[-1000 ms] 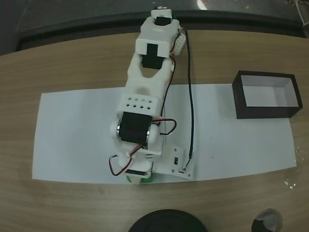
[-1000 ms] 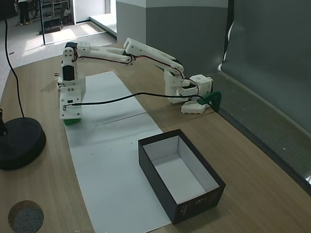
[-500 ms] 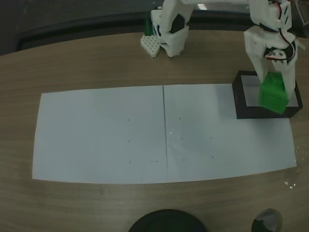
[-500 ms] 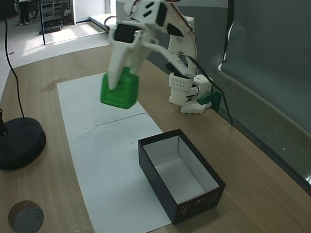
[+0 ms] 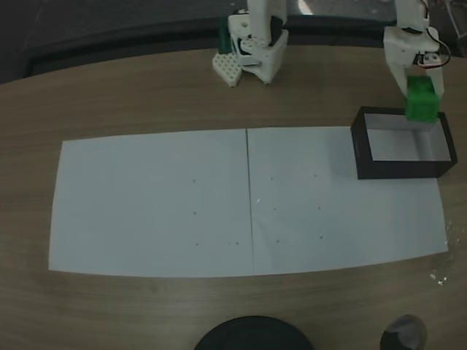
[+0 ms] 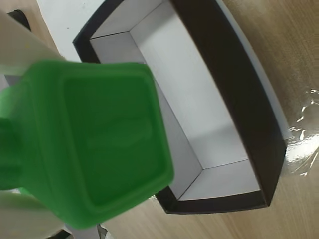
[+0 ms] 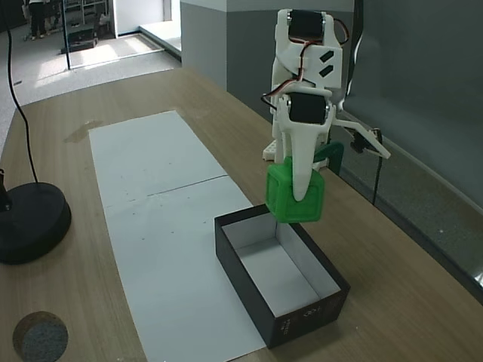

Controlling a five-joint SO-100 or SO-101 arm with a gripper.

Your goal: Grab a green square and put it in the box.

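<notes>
We see the jaws clamped on the green square, which hangs in the air above the box. In a fixed view from the side, one white finger runs down the front face of the block, and the block sits over the far end of the box, clear of its rim. In a fixed view from above, the green square shows at the far wall of the box, overlapping its upper right corner.

In the wrist view, the green square is large and close at the left, its rounded corners plain, and behind it the box shows its black outer walls and white inside, open.

The box stands on the wooden worktop at the right edge of a white sheet of paper, one end resting on the sheet. The arm's base stands at the far edge of the worktop, well apart from the box. A round black base sits at the left in the side view.
</notes>
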